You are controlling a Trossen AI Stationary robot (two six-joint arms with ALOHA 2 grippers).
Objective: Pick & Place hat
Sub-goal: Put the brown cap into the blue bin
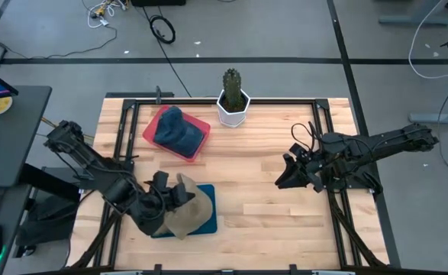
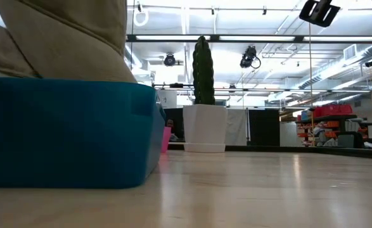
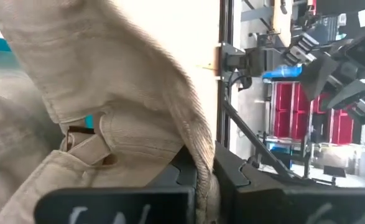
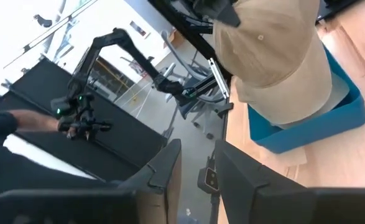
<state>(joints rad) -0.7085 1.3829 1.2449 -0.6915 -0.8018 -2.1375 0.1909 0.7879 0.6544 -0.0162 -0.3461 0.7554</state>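
A tan hat (image 1: 187, 208) sits over a blue tray (image 1: 208, 200) at the table's near left. It also shows in the low view (image 2: 59, 38), above the blue tray's wall (image 2: 65, 133), and in the right wrist view (image 4: 275, 56). My left gripper (image 1: 170, 195) is shut on the hat from the hat's left side. My right gripper (image 1: 288, 176) hovers open at the table's right, touching nothing. A dark blue hat (image 1: 175, 128) lies in a red tray (image 1: 197, 147) at the far left. My left gripper holds the tan hat by its lower edge band (image 3: 198, 155), near the back strap (image 3: 89, 146), pinched between the two fingers. The fingers come at it slanting from the table's near left. The hat's lower part is inside the blue tray; the tray wall hides whether it rests there.
A cactus (image 1: 232, 82) in a white pot (image 1: 233, 108) stands at the far edge's middle, also in the low view (image 2: 203, 63). A black frame (image 1: 327, 114) runs around the table. Bare wood (image 1: 254, 183) lies between the two arms.
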